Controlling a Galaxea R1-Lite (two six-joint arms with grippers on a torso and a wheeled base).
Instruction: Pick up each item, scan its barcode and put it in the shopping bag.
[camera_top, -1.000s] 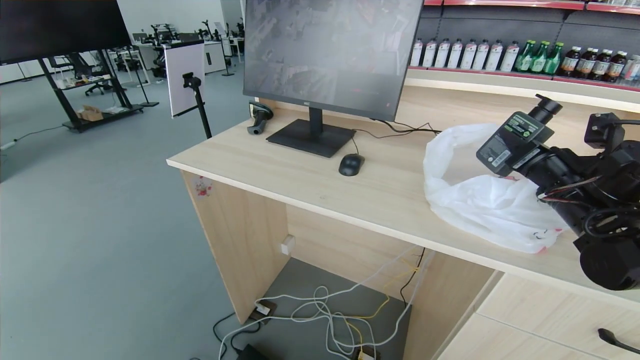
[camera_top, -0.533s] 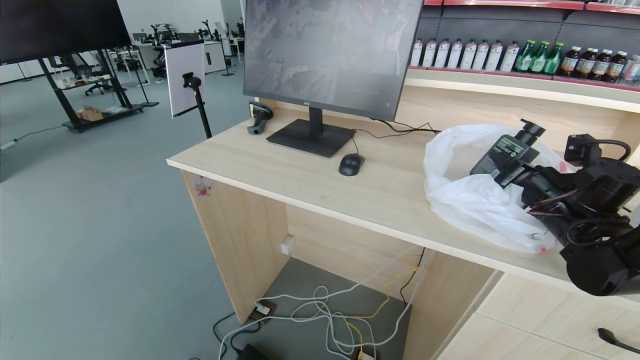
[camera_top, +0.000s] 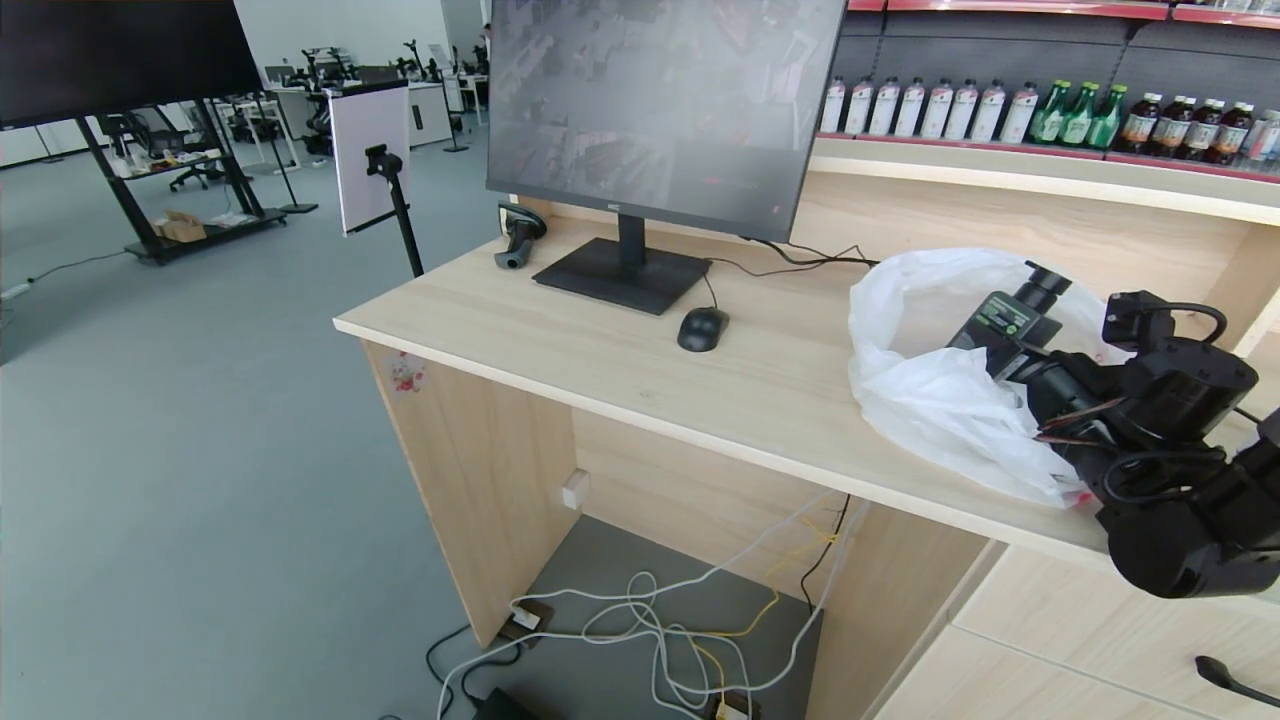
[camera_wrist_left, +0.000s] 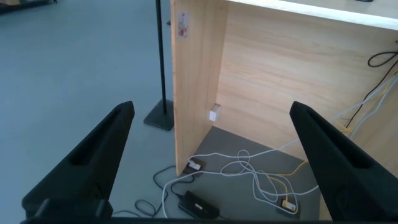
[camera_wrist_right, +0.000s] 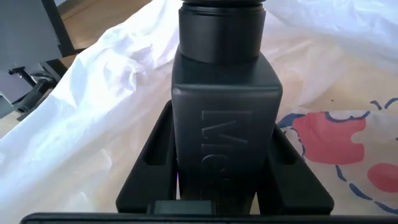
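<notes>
**Bottle clamped by the right gripper in the mouth of the shopping bag**

A dark, square-bodied bottle (camera_top: 1005, 318) with a round black cap is held by the right gripper (camera_wrist_right: 222, 149). The 2 fingers are pressed against opposite sides of the bottle's body, as seen from the right wrist. The bottle is tilted, with the cap pointing up and away toward the far right. It is positioned inside the open mouth of the white shopping bag (camera_top: 940, 400), and its lower part is hidden behind the bag's near wall. Whether the bottle touches the bottom of the bag cannot be told.

The bag is set on the right part of the wooden counter (camera_top: 640, 360). Its near bulge is brought close to the counter's near edge, and a raised wooden ledge is found just beyond its far side. A bare stretch of counter is left between the bag and the mouse (camera_top: 702, 328) to the left. Farther left, the monitor (camera_top: 660, 100) and a handheld scanner (camera_top: 518, 235) are placed toward the far edge.

The left gripper (camera_wrist_left: 211, 124) is held back in front of the counter, facing its left side panel, with its 2 fingers spread wide and nothing between them. Loose cables (camera_wrist_left: 249, 177) are seen on the floor under the counter.
</notes>
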